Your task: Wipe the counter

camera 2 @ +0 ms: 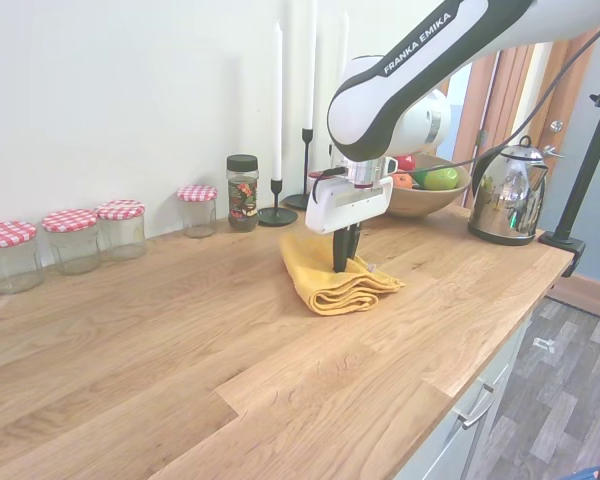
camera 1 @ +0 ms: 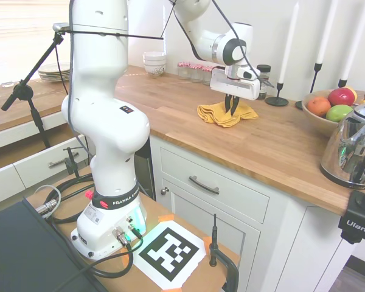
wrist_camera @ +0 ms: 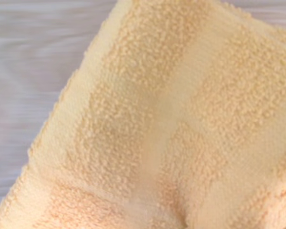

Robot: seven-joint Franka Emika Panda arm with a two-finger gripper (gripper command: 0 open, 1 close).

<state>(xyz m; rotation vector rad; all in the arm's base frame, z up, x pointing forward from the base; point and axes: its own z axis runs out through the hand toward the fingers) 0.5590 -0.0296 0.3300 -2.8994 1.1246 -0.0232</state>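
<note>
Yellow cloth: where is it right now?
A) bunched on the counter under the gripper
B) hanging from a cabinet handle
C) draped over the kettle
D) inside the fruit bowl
A: the yellow cloth lies bunched on the counter, with the gripper down on it.

You see the crumpled yellow terry cloth [camera 2: 332,279] lying on the long brown plank counter [camera 2: 180,340], with the gripper [camera 2: 342,262] directly over it. Behind it along the wall stand four glass jars with checked lids [camera 2: 75,238], a dark-lidded spice jar [camera 2: 242,192] and black candlesticks [camera 2: 277,213]; the wooden fruit bowl [camera 2: 420,198] and steel kettle [camera 2: 507,195] sit further along.
</note>
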